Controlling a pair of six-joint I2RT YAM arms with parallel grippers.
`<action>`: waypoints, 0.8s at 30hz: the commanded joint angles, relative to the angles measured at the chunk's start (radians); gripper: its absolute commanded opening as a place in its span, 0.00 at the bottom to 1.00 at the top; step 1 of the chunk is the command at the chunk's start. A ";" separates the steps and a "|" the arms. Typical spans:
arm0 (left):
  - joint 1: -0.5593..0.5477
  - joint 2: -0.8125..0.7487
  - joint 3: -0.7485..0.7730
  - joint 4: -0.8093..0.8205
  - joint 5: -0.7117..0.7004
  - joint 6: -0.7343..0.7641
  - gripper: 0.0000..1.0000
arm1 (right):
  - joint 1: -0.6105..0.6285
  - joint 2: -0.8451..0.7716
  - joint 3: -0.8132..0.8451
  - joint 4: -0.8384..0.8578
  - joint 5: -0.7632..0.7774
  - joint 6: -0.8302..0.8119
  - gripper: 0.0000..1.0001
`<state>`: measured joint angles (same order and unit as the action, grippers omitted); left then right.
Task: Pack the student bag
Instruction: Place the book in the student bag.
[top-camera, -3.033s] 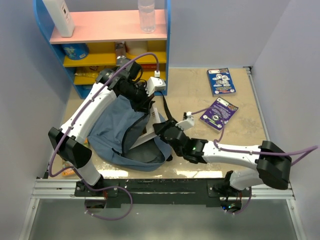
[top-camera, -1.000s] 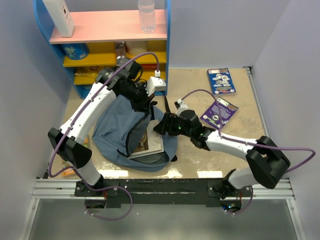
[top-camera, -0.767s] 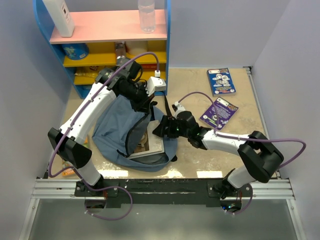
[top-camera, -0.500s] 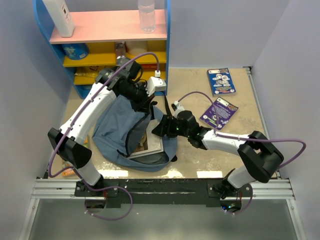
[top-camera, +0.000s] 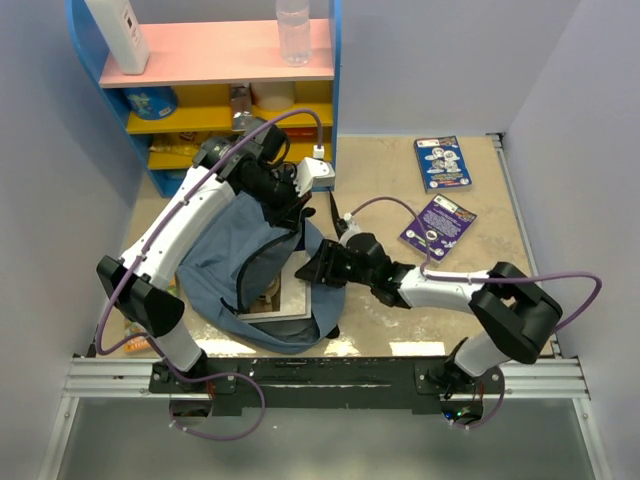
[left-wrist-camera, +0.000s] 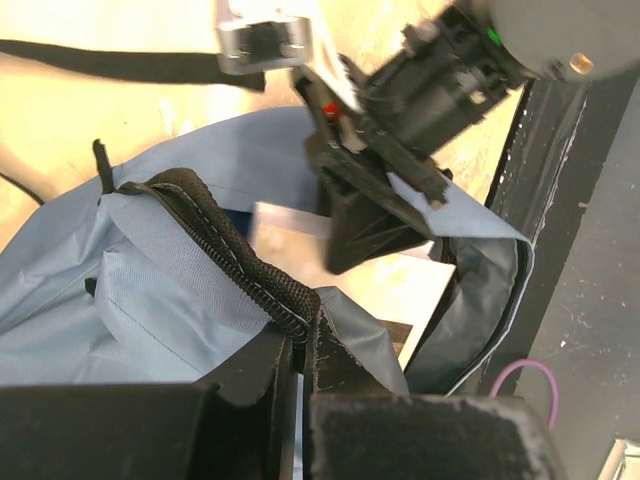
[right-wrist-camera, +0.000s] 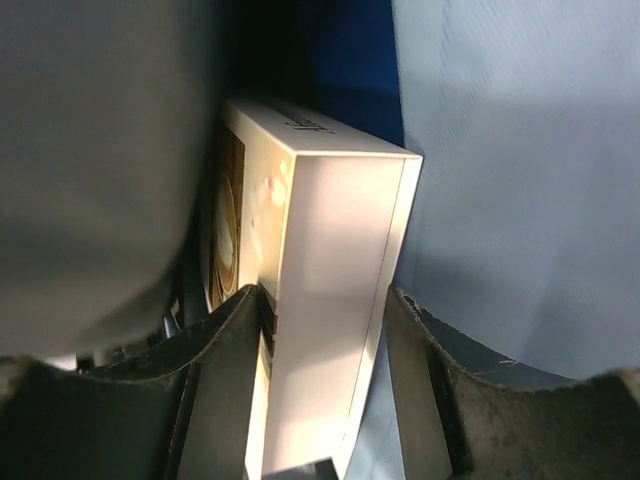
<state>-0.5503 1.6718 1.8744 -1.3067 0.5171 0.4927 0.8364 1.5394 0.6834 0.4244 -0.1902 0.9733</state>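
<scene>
The student bag (top-camera: 215, 270) lies slumped on the counter (top-camera: 390, 185) left of centre, just in front of the blue and yellow shelf (top-camera: 200, 65), with its zipped mouth facing the right arm. At its upper rim the left gripper (left-wrist-camera: 297, 350) is pinched tight on the black zipper edge (left-wrist-camera: 225, 255), lifting that lip so the opening gapes. Inside the mouth I can see a pale, flat book (top-camera: 285, 298) lying partly within the fabric. The right gripper (right-wrist-camera: 320, 400) reaches into the opening from the right. From its wrist view the book's white edge (right-wrist-camera: 335, 300) sits between the fingers (right-wrist-camera: 225, 380), which clasp it at middling width against both faces.

To my eye the step in hand is seating this book in the bag. It is past the zipper line but does not look fully home. The next move seems to call for sliding it deeper toward the bag's closed end while the left arm holds the lip up. The right gripper must then release the book and back out without snagging the cloth.

Further right, well apart from the bag, two purple and blue booklets (top-camera: 441, 162) (top-camera: 438, 226) lie flat on the counter, presumably waiting to be packed.
</scene>
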 joint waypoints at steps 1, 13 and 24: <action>-0.011 0.008 0.092 0.063 0.009 -0.003 0.00 | 0.062 -0.109 -0.053 -0.051 0.107 0.125 0.04; -0.013 -0.001 0.081 0.109 0.003 -0.040 0.00 | 0.134 -0.343 -0.142 -0.072 0.560 0.355 0.00; -0.013 -0.001 0.092 0.113 0.003 -0.039 0.00 | 0.265 -0.036 0.068 -0.169 0.367 0.274 0.19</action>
<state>-0.5579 1.6909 1.9095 -1.2640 0.4995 0.4629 1.0828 1.4349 0.6403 0.3424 0.3096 1.3296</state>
